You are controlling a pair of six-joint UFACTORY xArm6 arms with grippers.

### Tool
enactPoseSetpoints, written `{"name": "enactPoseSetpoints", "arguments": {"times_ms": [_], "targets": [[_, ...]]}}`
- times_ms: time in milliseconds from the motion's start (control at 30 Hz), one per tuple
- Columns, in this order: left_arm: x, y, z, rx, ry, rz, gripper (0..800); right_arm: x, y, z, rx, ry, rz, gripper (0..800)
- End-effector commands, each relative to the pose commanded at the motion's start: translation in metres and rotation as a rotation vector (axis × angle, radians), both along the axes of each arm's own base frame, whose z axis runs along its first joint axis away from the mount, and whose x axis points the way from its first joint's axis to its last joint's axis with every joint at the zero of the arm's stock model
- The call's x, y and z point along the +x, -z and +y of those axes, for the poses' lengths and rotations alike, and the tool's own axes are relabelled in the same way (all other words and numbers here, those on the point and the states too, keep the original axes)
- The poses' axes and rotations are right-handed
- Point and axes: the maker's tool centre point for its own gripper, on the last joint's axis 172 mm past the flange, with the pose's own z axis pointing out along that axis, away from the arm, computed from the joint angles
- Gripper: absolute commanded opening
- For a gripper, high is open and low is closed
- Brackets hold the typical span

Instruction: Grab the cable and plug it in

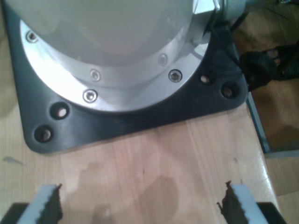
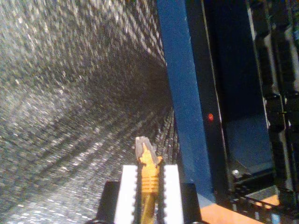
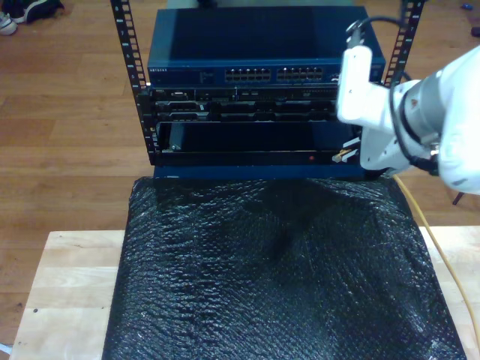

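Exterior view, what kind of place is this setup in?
Probably a lab or test bench for network gear. A blue network switch sits in an open rack on a wooden floor, and my second gripper holds the cable near it.

A wooden plank floor (image 3: 67, 112) in a warm brown runs behind and beside the work area. A pale wooden table (image 3: 60, 277) stands in front, covered mostly by a black bubbled mat (image 3: 277, 277). Beyond it stands a dark metal equipment rack (image 3: 135, 82) holding blue network gear (image 3: 262, 45). A shoe (image 3: 7, 22) lies on the floor at the exterior view's upper left.
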Motion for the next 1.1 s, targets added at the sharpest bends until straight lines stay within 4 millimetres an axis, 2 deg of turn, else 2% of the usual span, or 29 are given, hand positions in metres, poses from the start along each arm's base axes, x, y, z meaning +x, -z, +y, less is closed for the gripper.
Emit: {"name": "enactPoseSetpoints", "arguments": {"times_ms": [100, 233, 433, 533, 700, 833, 1100], "targets": [[0.0, 0.0, 0.0, 0.0, 0.0, 0.0, 800, 0.01, 0.007, 0.002, -0.006, 0.005, -0.024, 0], [0.0, 0.0, 0.0, 0.0, -0.001, 0.001, 800, 0.023, 0.017, 0.021, -0.033, -0.032, -0.09, 0], [0.0, 0.0, 0.0, 0.0, -0.001, -0.001, 800, 0.032, 0.014, 0.038, -0.033, -0.049, -0.16, 0], [0.0, 0.0, 0.0, 0.0, -0.001, -0.001, 800, 0.034, 0.005, 0.05, -0.027, -0.065, -0.195, 0], [0.0, 0.0, -0.001, -0.002, -0.001, -0.001, 800, 0.038, -0.005, 0.048, -0.03, -0.065, -0.235, 0], [0.0, 0.0, 0.0, 0.0, -0.001, -0.001, 800, 0.03, 0.003, 0.046, -0.05, -0.08, -0.235, 0], [0.0, 0.0, 0.0, 0.0, 0.0, 0.0, 800, 0.032, -0.006, 0.042, -0.081, -0.096, -0.382, 0]]}}
